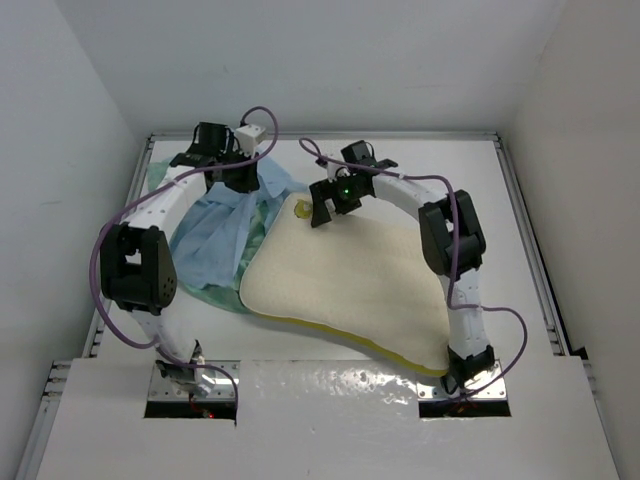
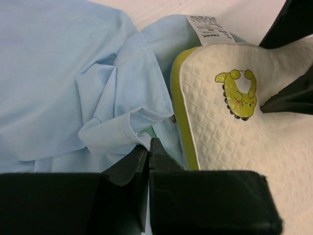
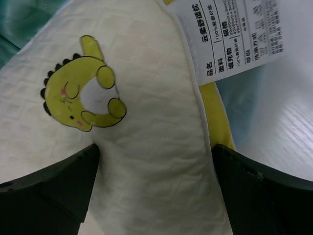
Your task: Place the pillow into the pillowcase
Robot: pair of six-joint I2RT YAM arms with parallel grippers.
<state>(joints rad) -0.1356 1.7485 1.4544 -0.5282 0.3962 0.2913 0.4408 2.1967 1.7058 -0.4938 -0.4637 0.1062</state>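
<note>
Top external view has the pillow (image 1: 350, 280) lying flat on the worktop (image 1: 520, 200), across the middle and right. Its bumpy cream face is up and its yellow band (image 2: 181, 112) runs along the near edge. The pillowcase (image 1: 215, 235) lies crumpled just left of it and touches its left edge. Blue cloth is on top, and a mint green strip shows at the near left.

My right claw (image 1: 322, 212) sits over the pillow's far left corner, by the small yellow mark (image 3: 80, 85). From the right wrist its fingers (image 3: 49, 191) stand spread wide, one at each side of that corner. The cream surface lies between them and nothing is pinched. The mark lies just ahead of one finger, and a printed label (image 3: 230, 34) hangs off the pillow's edge ahead of the other.

My left claw (image 2: 149, 156) is over the far part of the pillowcase, just left of that same pillow corner. From the left wrist its fingers are pressed together, tips right at a fold of the blue cloth. I cannot tell whether any cloth is caught between them. The pillow's corner lies just right of those tips, with the black fingers of my other claw on it.
</note>
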